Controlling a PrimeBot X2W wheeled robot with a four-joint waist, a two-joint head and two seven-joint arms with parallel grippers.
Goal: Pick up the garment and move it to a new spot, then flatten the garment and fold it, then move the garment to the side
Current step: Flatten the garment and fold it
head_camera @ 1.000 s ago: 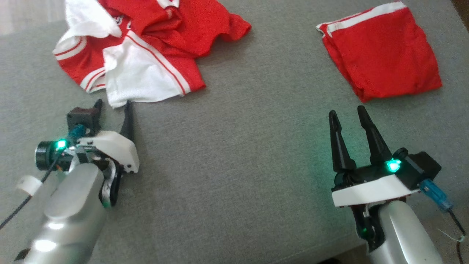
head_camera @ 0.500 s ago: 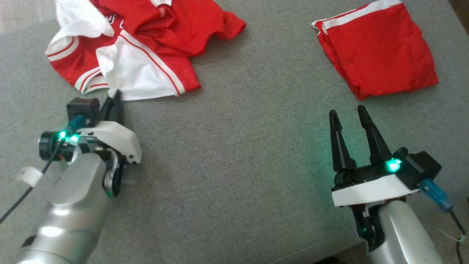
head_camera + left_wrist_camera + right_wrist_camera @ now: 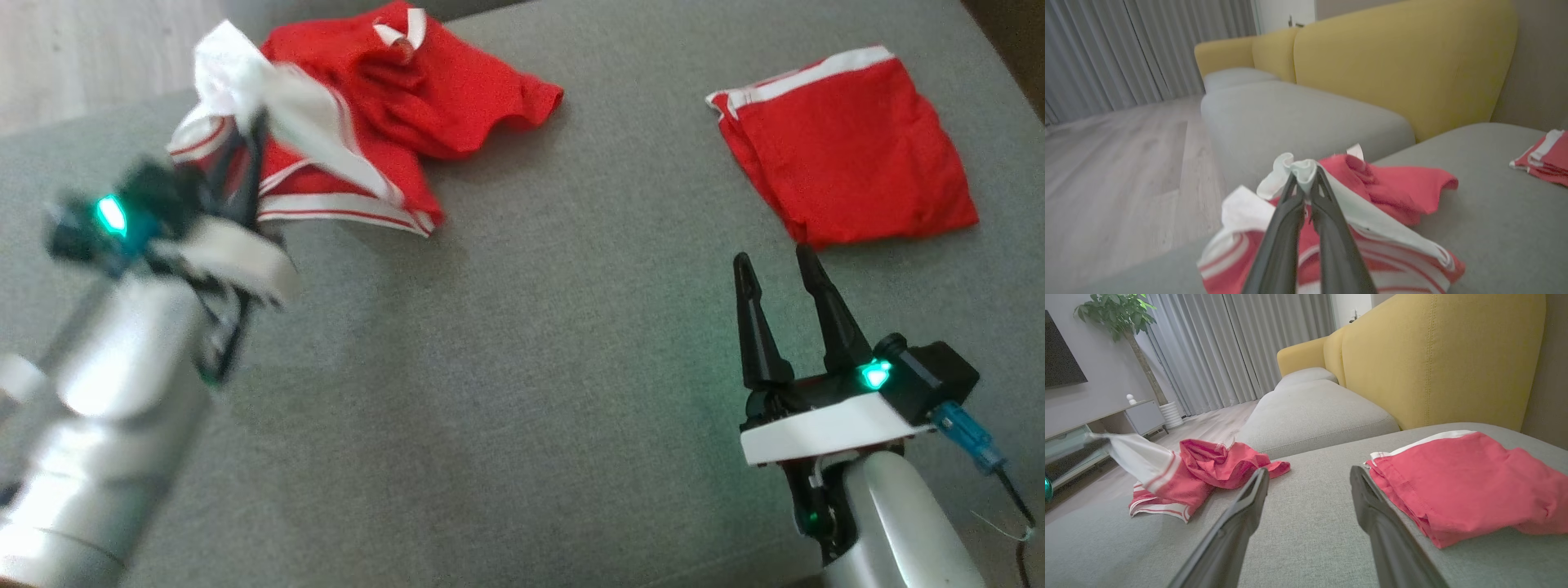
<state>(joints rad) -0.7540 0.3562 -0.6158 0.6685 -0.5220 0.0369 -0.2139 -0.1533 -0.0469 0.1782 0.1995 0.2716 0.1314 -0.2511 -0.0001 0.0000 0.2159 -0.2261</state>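
Left gripper (image 3: 1305, 181): clenched on a white fold of the crumpled red-and-white mesh jersey (image 3: 408, 98), holding that fold raised.
Jersey: its red remainder lies bunched at the far left of the grey fabric sofa seat (image 3: 531, 367).
Right gripper (image 3: 773, 255): released, fingers spread, just beside the folded red garment with white band (image 3: 849, 155) at the far right.

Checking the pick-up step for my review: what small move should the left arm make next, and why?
Probably lift the left end effector straight up: it is shut on the garment's white edge, while most of the garment lies crumpled on the cushion.
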